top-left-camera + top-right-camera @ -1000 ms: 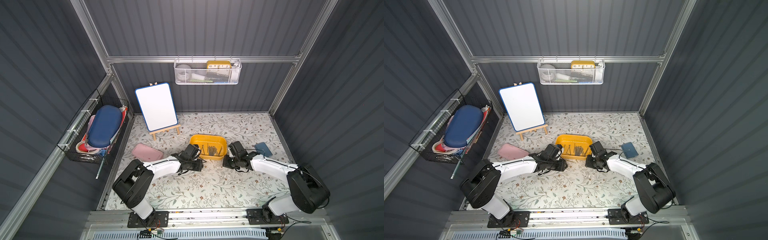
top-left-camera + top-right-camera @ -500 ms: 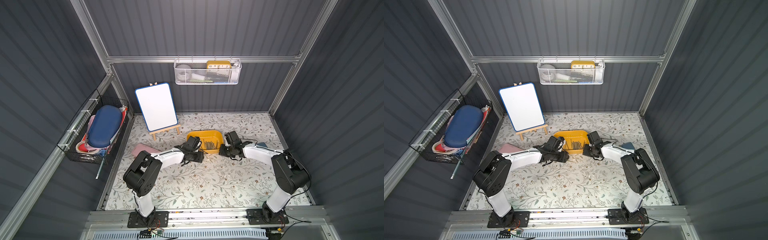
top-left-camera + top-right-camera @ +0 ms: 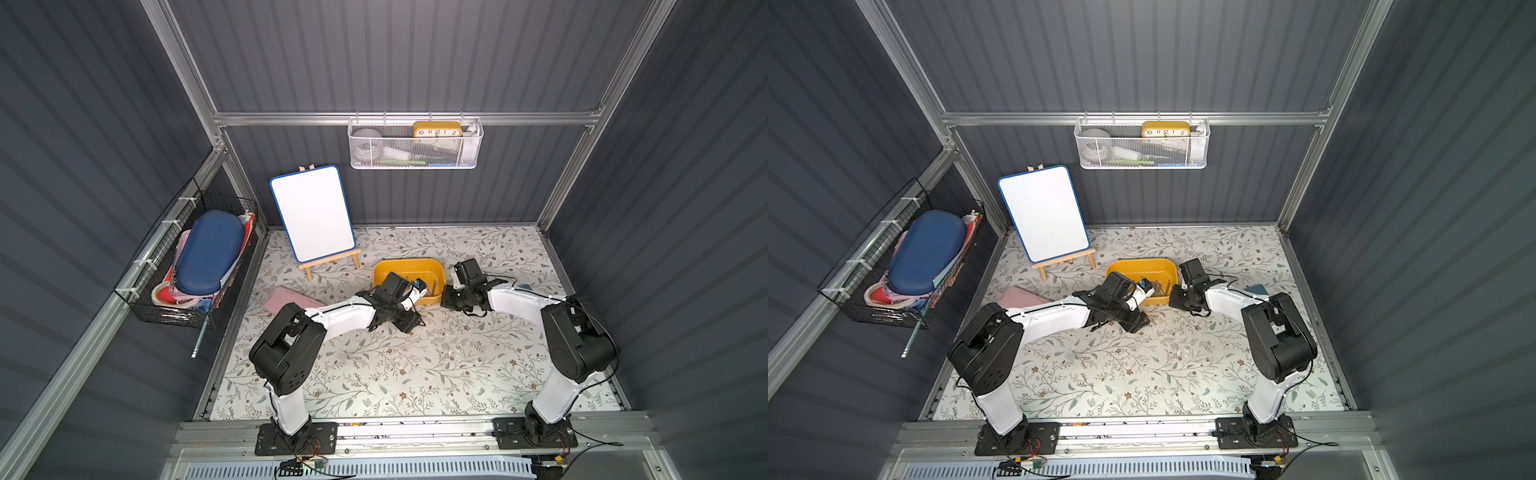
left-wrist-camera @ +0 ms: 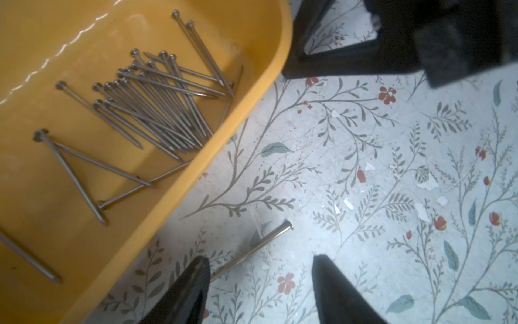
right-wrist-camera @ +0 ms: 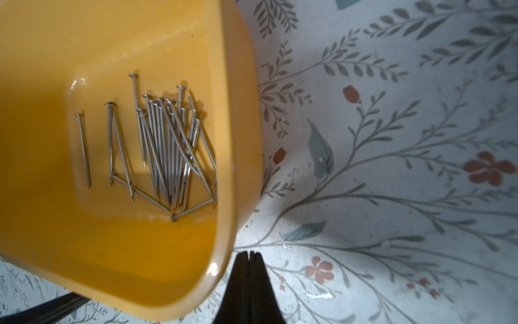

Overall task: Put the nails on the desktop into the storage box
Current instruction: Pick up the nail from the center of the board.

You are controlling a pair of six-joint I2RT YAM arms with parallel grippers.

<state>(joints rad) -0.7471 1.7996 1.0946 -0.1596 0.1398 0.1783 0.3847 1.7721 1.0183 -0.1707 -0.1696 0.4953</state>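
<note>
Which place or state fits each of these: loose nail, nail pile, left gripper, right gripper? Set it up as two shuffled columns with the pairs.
Things:
1. loose nail
2. nail pile
3. left gripper
4. right gripper

Places or states:
A. shut, by a corner of the storage box
B. lying on the desktop, outside the box
C. open, over the desktop
D. inside the storage box

Pairs: 1-B, 2-D, 3-C, 4-A

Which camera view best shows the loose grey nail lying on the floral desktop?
The left wrist view: the thin grey metal nail lies close beside the mustard-yellow plastic box. Both top views are too far to make it out; the right wrist view misses it.
</note>
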